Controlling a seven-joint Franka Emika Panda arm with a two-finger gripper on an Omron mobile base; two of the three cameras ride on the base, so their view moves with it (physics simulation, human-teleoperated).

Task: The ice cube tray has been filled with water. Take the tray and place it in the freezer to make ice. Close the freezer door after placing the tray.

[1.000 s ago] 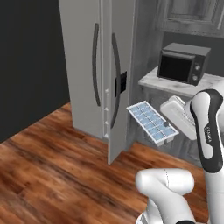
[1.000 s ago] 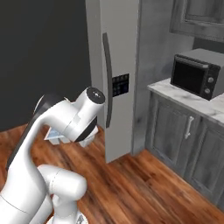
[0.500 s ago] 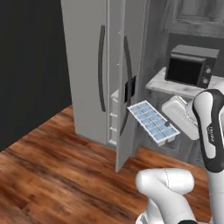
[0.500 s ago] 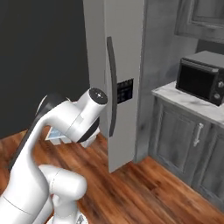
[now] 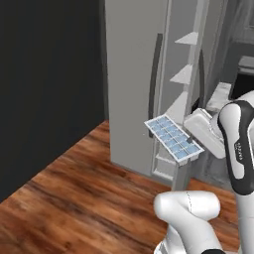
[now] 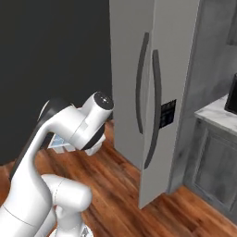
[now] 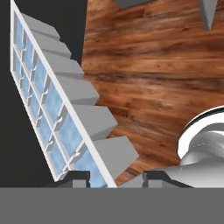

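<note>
In the left base view we see the ice cube tray (image 5: 174,138) held in the air beside the robot's white arm (image 5: 239,144), above the wooden floor (image 5: 74,198) and in front of the lower part of the freezer (image 5: 149,74). The tray lies nearly flat, cells facing up, with a slight tilt. Its long axis runs from the upper left, the end nearer the freezer, down to the lower right, the end nearer the arm. The water (image 5: 168,134) fills the grid of square cells as a pale blue, glossy layer.

The freezer door (image 5: 186,89) stands open, and we see the white shelves inside. In the right base view the outer faces of the tall grey appliance carry two dark curved handles (image 6: 148,92), and a grey cabinet with a pale surface (image 6: 217,113) stands to its right. There a corner of the tray (image 6: 59,141) peeks out behind the arm.

In the hand view the tray (image 7: 52,105) crosses the picture obliquely, its long axis running from the upper left to the bottom centre. We see both its blue cells and the grey undersides of the cell pockets. The near end of the tray sits between the two dark fingers (image 7: 151,177) of the gripper (image 7: 114,178), which pinch it at its long edge.
</note>
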